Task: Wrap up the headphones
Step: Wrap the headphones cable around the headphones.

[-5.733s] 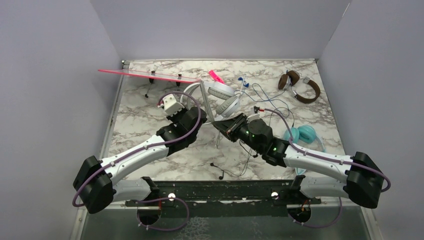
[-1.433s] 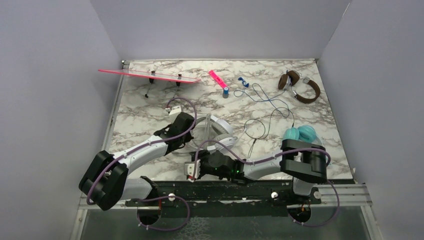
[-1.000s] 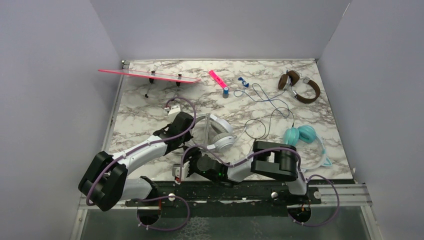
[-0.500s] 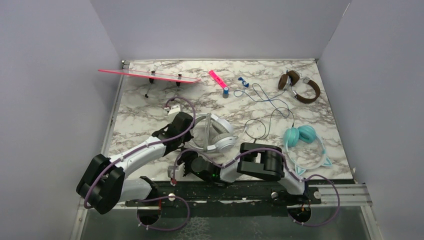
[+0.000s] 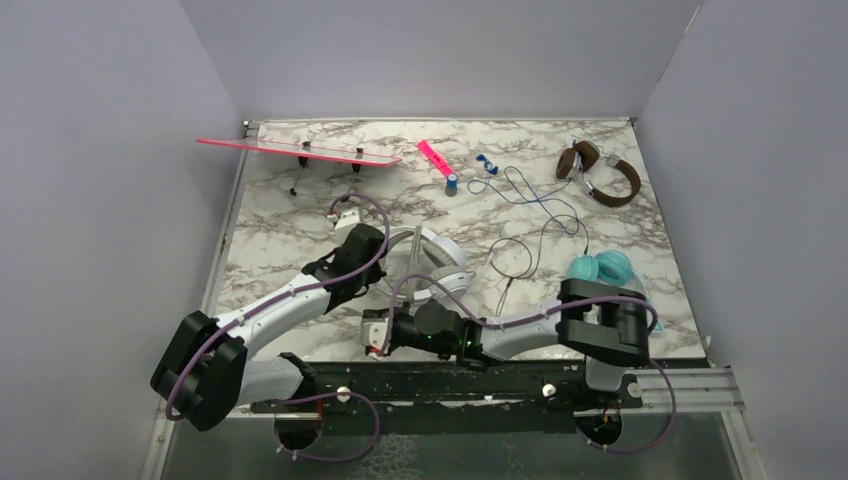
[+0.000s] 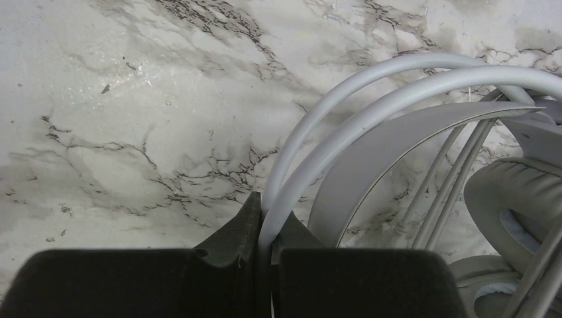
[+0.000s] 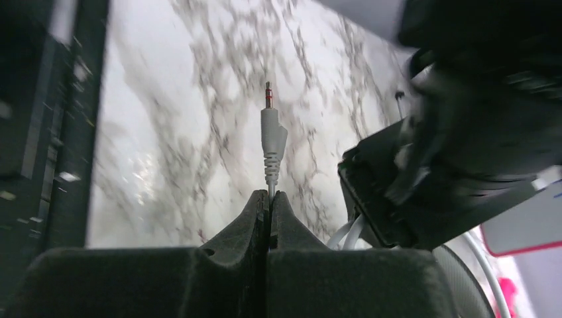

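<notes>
The white-grey headphones [image 5: 440,266] lie near the table's front left. My left gripper [image 5: 384,284] is shut on their headband; in the left wrist view the jaws [image 6: 268,215] pinch one white headband tube [image 6: 371,93], with a grey ear pad [image 6: 517,199] at the right. Just in front, my right gripper [image 5: 369,338] is shut on a thin cord right below its grey-white jack plug [image 7: 272,132], which sticks out past the fingertips [image 7: 268,199] above the marble. The teal headphones [image 5: 601,268] lie at the right and the brown headphones [image 5: 601,176] at the far right.
A pink strip on small legs [image 5: 300,152] stands at the far left. A pink marker [image 5: 432,154], a small cylinder [image 5: 452,183], a blue clip [image 5: 486,162] and loops of thin cable [image 5: 530,225] lie mid-table. The left arm's black body [image 7: 477,126] looms close at the right.
My right gripper has shut on the cord at its plug and moved left and toward the front edge. The left gripper still holds the headband and has lowered it.
</notes>
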`<state>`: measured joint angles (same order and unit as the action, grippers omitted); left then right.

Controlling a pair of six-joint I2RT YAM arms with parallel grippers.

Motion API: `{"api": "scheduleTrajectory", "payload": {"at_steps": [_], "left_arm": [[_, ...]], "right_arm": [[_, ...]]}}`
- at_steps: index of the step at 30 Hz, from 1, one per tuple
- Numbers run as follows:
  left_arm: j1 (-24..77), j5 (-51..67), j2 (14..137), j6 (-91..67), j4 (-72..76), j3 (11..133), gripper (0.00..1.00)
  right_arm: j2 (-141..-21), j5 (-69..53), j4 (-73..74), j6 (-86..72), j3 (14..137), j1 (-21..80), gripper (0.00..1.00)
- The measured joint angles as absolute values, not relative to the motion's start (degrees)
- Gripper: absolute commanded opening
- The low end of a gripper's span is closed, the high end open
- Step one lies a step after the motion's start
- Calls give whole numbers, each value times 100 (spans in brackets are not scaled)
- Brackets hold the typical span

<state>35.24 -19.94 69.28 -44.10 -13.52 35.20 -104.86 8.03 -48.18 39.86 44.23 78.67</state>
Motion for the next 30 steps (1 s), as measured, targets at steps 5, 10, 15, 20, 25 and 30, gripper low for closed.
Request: {"api": "scheduleTrajectory", "payload": {"at_steps": [5, 10, 15, 20, 25, 30], "left_arm": [[3524, -1988, 6943, -4410, -1433, 3522, 0], [3524, -1988, 6943, -4436, -1597, 3522, 0], [3527, -1953, 6943, -4571, -1605, 3507, 0], [3527, -1925, 6908, -4742, -1597, 3402, 0], [3524, -1925, 6849, -4853, -1562, 3319, 0], [3524, -1914, 6729, -4910, -1503, 3251, 0]], "right_arm": [[-9662, 67, -4731, 2888, 4045, 7839, 0], [-9144, -102, -4792, 1944, 3328, 7819, 0], [-8788, 217, -5177, 1111, 2882, 7800, 0], [-8554, 893, -5544, 311, 2696, 7789, 0], [-8558, 1791, -5540, -493, 2783, 7793, 0], [-8718, 2742, -4659, -1160, 3588, 7789, 0]]}}
